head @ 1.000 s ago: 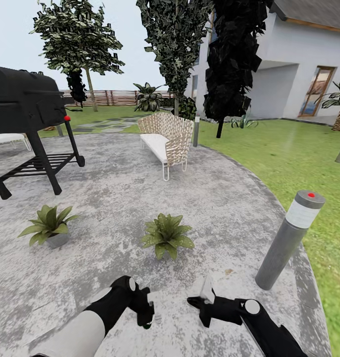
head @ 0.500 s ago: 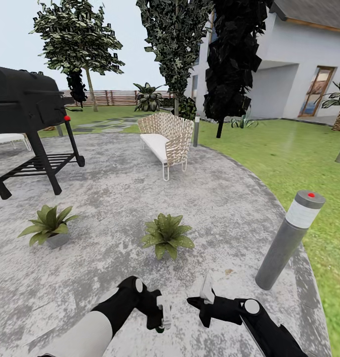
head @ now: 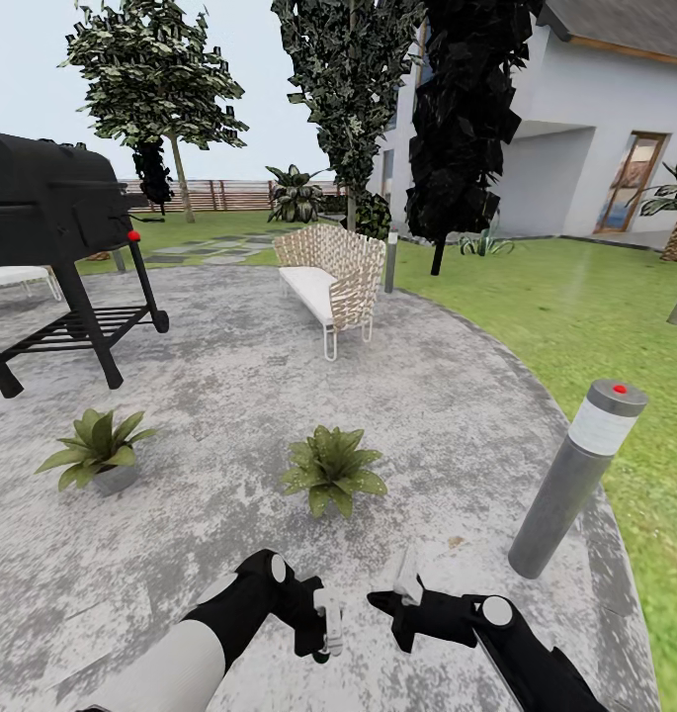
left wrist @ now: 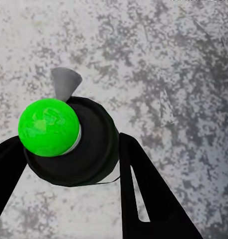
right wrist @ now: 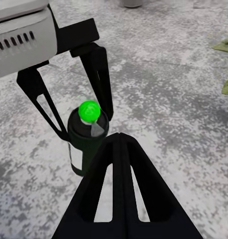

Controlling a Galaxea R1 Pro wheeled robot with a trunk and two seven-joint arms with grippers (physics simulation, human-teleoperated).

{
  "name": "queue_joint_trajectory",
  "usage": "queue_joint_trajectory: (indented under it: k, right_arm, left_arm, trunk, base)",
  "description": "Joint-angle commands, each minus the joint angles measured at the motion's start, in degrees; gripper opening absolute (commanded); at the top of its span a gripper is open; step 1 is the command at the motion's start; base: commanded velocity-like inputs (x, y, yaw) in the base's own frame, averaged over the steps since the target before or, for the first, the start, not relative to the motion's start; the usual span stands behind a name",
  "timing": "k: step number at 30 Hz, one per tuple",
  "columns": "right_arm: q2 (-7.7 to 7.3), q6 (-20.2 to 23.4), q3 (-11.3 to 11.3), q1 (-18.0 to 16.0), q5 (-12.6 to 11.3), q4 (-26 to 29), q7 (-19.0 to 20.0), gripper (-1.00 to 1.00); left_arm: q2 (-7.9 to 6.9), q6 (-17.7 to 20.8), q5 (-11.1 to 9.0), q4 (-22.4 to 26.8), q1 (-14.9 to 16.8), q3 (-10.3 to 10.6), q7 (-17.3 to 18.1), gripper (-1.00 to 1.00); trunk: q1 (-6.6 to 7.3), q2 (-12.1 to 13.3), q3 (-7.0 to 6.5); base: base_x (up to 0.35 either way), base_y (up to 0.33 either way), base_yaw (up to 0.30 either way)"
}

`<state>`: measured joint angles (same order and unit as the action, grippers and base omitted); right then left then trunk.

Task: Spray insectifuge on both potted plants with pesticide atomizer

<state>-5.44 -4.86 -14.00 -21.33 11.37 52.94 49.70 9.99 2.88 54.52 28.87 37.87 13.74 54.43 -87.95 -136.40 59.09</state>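
Our left end effector (right wrist: pixel 86 107) grips the small dark pesticide bottle (right wrist: pixel 83 144) held above grey stone patio (head: pixel 229 415); it looks light, rigid, perhaps slippery, so we'd keep our grip. Right end effector (head: pixel 382 600) clenched empty.

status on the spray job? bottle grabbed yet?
Done: left pincer has gripped the atomizer and lifted it off the patio. In hand: bringing it into position to spray. Left: spraying both potted plants. Right pincer is shut, empty.
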Motion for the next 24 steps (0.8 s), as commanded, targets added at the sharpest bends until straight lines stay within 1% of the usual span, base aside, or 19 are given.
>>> queue_joint_trajectory:
  k: [1,3,6,11,14,18,24]
  right_arm:
    - [-0.02,-0.50,-0.06,-0.03,0.59,0.05,-0.04,-1.00]
    - [-0.02,-0.50,-0.06,-0.03,0.59,0.06,-0.04,-1.00]
    - [-0.01,-0.50,-0.06,-0.03,0.58,0.06,-0.04,-1.00]
    - [-0.01,-0.50,-0.06,-0.03,0.58,0.06,-0.04,-1.00]
    - [0.43,-0.50,-0.06,-0.03,0.58,0.13,-0.04,-1.00]
    - [1.35,-0.50,-0.06,-0.03,0.58,0.11,-0.04,-1.00]
    - [1.49,-0.50,-0.06,-0.03,0.58,0.04,-0.04,-1.00]
  left_arm:
    - [0.00,0.25,-0.06,0.11,0.01,0.06,0.23,-1.00]
    - [0.00,-0.25,-0.75,0.13,0.01,0.06,0.23,-1.00]
    - [0.00,-0.73,-1.26,0.19,0.01,0.09,0.30,-1.00]
    - [0.00,-0.93,-3.00,0.28,0.01,0.15,0.32,-1.00]
    - [0.00,-1.65,-3.43,0.31,0.01,0.15,0.28,-1.00]
    - [0.00,-2.49,-5.18,0.28,0.01,0.15,0.32,-1.00]
    - [0.00,-2.67,-5.64,0.23,0.01,0.15,0.38,-1.00]
  trunk:
    - [0.01,-0.02,0.05]
    - [0.01,-0.02,0.05]
    - [0.01,-0.02,0.05]
    - [0.01,-0.02,0.05]
    - [0.01,-0.02,0.05]
    - [0.01,-0.02,0.05]
    - [0.01,-0.02,0.05]
  base:
    - [0.000,0.000,0.000]
    - [0.000,0.000,0.000]
    - [0.000,0.000,0.000]
    - [0.000,0.000,0.000]
    - [0.000,0.000,0.000]
    - [0.000,0.000,0.000]
    - [0.000,0.000,0.000]
